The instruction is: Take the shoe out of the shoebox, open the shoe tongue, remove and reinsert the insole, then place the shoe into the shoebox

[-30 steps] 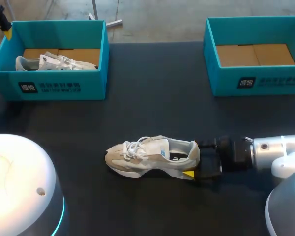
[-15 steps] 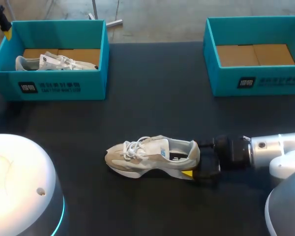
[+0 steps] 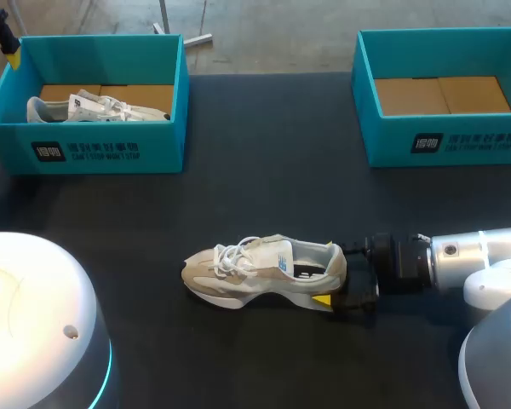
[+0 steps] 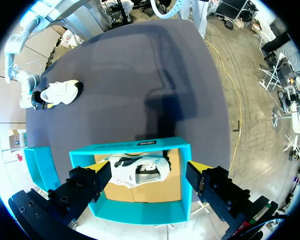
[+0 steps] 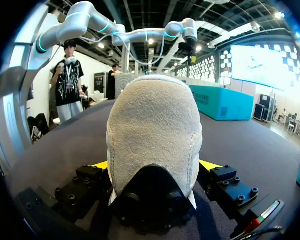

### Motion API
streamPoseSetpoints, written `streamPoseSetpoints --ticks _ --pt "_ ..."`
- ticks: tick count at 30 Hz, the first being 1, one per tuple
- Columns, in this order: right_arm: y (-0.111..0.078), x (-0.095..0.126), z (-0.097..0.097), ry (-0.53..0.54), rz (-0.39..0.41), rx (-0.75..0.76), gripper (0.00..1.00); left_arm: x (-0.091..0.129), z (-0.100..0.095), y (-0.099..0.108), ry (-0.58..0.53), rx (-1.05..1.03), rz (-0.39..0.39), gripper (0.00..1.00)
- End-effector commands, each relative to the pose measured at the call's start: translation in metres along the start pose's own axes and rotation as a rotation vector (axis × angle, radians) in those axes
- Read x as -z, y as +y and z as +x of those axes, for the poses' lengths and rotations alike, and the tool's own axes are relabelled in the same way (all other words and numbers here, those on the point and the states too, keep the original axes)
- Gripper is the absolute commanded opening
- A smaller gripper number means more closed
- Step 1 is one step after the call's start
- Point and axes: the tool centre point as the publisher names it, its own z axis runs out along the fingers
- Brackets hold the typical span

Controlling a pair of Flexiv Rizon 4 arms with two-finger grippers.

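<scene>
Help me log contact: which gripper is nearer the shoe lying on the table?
Right. The right gripper sits at the heel of the shoe on the table; the left gripper hangs open above the far shoebox holding the other shoe, well away.

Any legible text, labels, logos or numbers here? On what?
Left shoebox front: dark logo block plus a line of print, too small to read.
Right shoebox front: same kind of label, too small to read.
Shoe on the table: small blue side mark, unreadable.
Shoe in the left shoebox: dark mark, blurred.
Nothing quotable.
</scene>
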Motion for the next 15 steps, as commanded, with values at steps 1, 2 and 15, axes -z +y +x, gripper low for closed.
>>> streamPoseSetpoints --ticks 1,2,15 --pt "0.0022 -0.0046 -0.0002 0.003 0.006 0.002 1.0 0.0002 -0.0001 -0.0004 0.002 0.0 -0.001 1.0" --pt "0.0024 -0.005 -0.0003 0.006 0.003 0.004 1.0 0.0002 -0.0001 -0.0004 0.002 0.0 -0.001 1.0" --pt "0.0026 -0.0068 -0.0008 0.015 0.0 0.01 0.0 0.0002 -0.0001 -0.0004 0.002 0.0 -0.001 1.0"
